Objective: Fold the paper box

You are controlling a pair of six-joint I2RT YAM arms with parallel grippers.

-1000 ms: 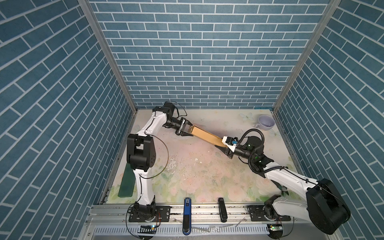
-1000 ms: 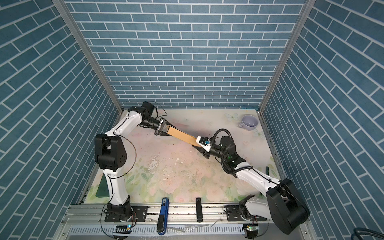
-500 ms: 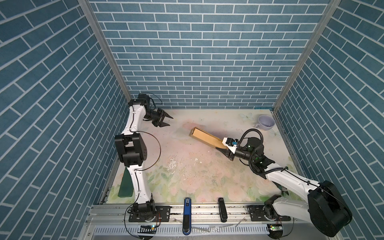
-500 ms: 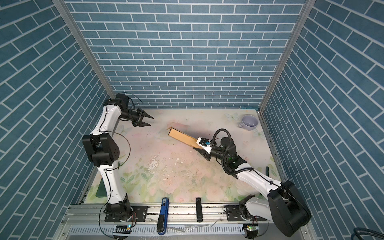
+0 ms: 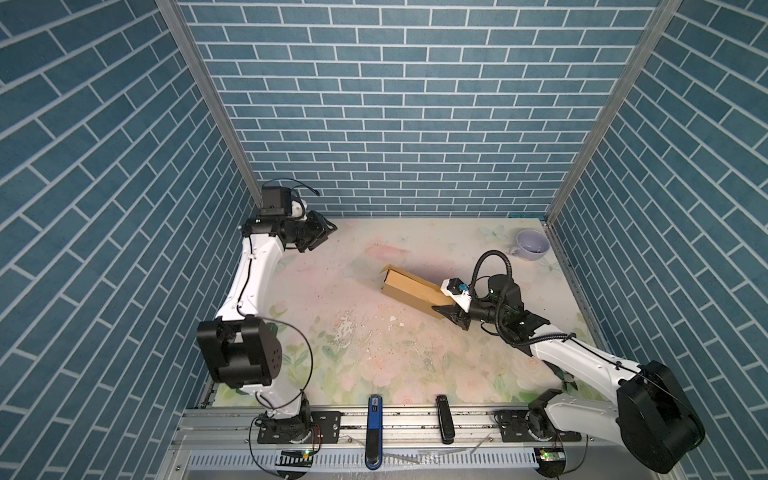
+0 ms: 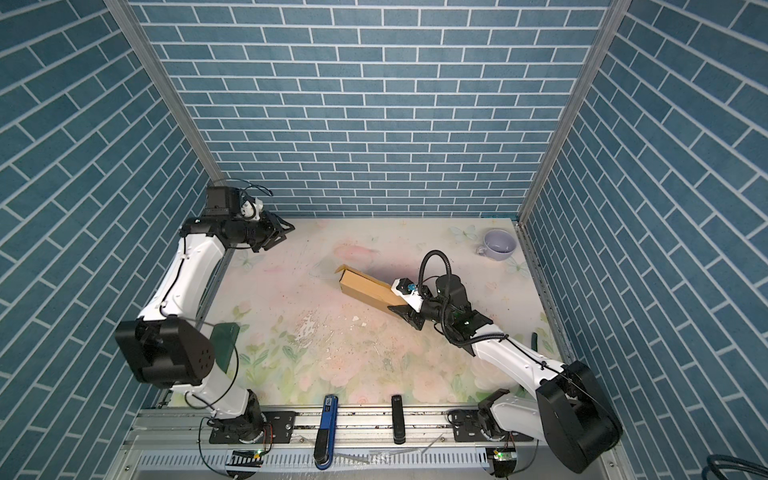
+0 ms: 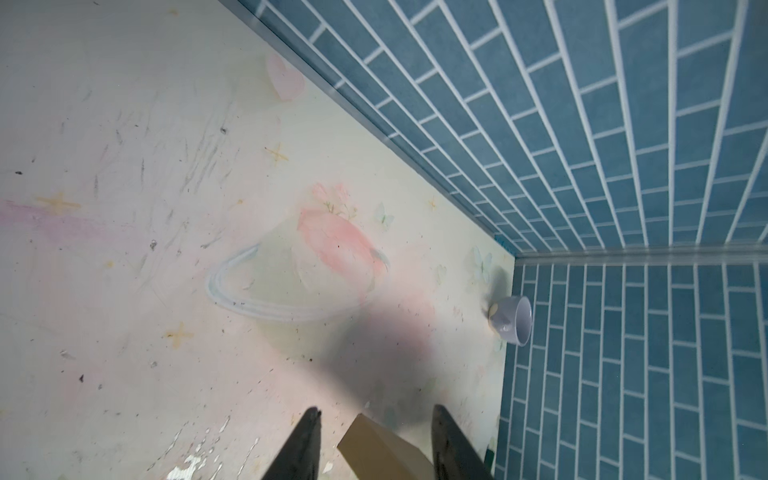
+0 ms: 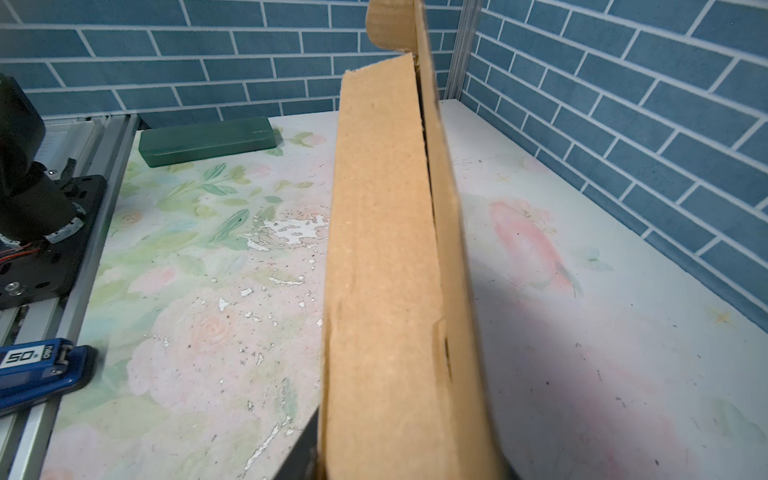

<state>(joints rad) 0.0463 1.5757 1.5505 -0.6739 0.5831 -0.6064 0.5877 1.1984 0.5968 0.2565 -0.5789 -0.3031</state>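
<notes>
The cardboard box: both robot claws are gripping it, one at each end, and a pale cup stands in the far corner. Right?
Not quite. Only the right gripper grips the paper box, at one end; the left gripper hangs open and empty near the back wall, as both top views show. The cup does stand in the far corner.
</notes>
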